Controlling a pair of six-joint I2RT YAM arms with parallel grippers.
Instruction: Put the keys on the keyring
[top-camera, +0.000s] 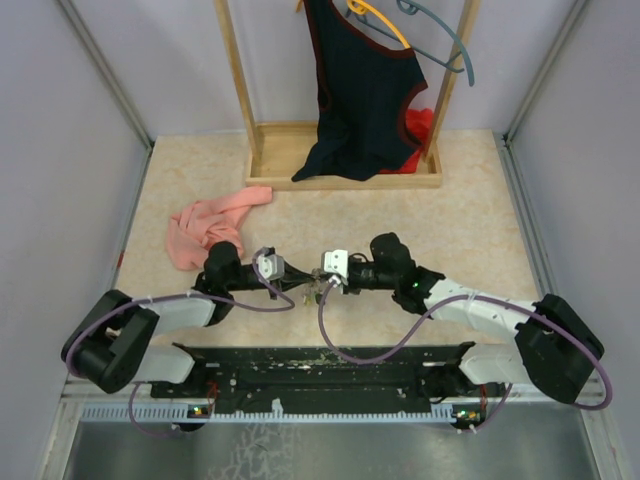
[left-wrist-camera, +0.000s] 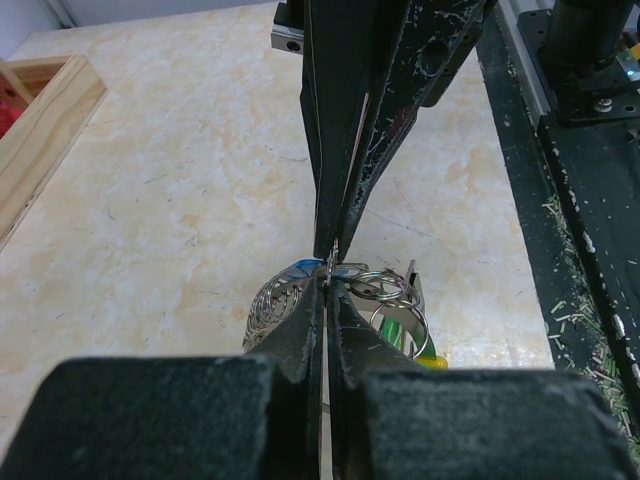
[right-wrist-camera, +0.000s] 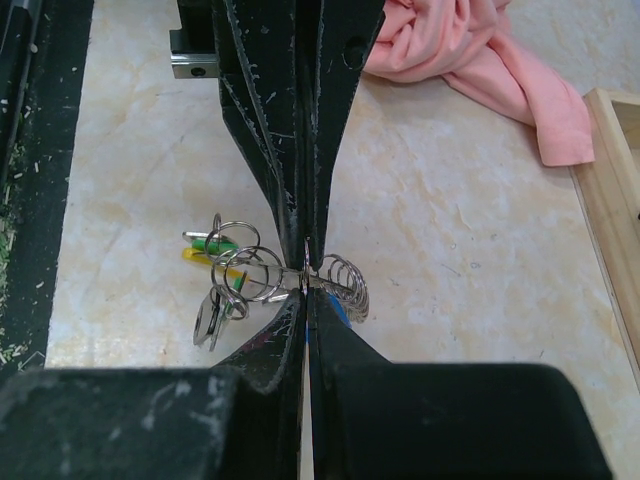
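Note:
Both grippers meet tip to tip above the table, near the front middle. My left gripper (top-camera: 300, 291) (left-wrist-camera: 328, 281) and right gripper (top-camera: 320, 287) (right-wrist-camera: 305, 294) are each shut on the thin grey keyring (left-wrist-camera: 336, 262) (right-wrist-camera: 305, 264), seen edge-on between their tips. A bunch of small split rings (right-wrist-camera: 240, 265) (left-wrist-camera: 385, 288) hangs off it on one side, with metal key blades (right-wrist-camera: 209, 320), a green key head (right-wrist-camera: 214, 243) (left-wrist-camera: 400, 335) and a yellow piece (right-wrist-camera: 199, 256) (left-wrist-camera: 433, 361). A stack of rings (right-wrist-camera: 347, 285) (left-wrist-camera: 272, 308) and a blue key head (right-wrist-camera: 340, 312) (left-wrist-camera: 301, 268) sit on the other side.
A pink cloth (top-camera: 205, 225) (right-wrist-camera: 470, 50) lies on the table behind the left arm. A wooden rack base (top-camera: 345, 175) at the back holds a dark garment (top-camera: 365, 90) and hangers. The black rail (top-camera: 320, 365) runs along the near edge.

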